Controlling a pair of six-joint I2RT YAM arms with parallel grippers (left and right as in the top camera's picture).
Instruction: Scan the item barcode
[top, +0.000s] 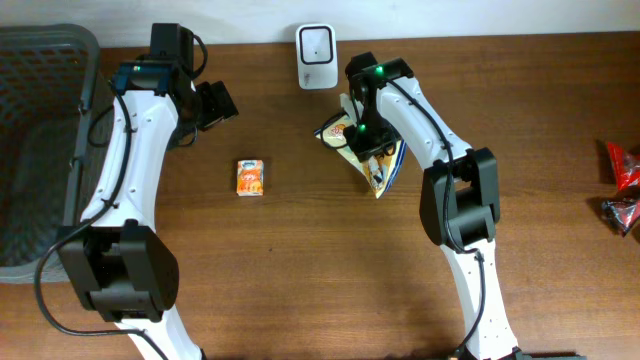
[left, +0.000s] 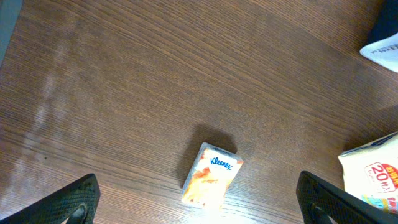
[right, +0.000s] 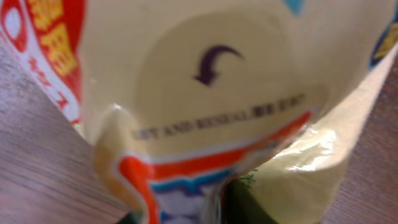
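From overhead, two arms, one white scanner (top: 315, 55), one tissue pack (top: 250, 178) and one yellow wipes pack (top: 381, 170) are counted on the counter (top: 300, 270). One grey basket (top: 40, 130) is set at the left edge, with red packets (top: 622, 188) at the right. The wipes pack is grasped by the right gripper (top: 362, 140) just below the scanner. The left gripper (top: 215, 103) is held spread wide.

At the left wrist, open wood is seen around the tissue pack.

At the right wrist, the view is filled by the creased wipes pack.

Pack (right: 205, 93) print blurred, crowds R wrist view; basket (top: 40, 60) cut off at L edge.
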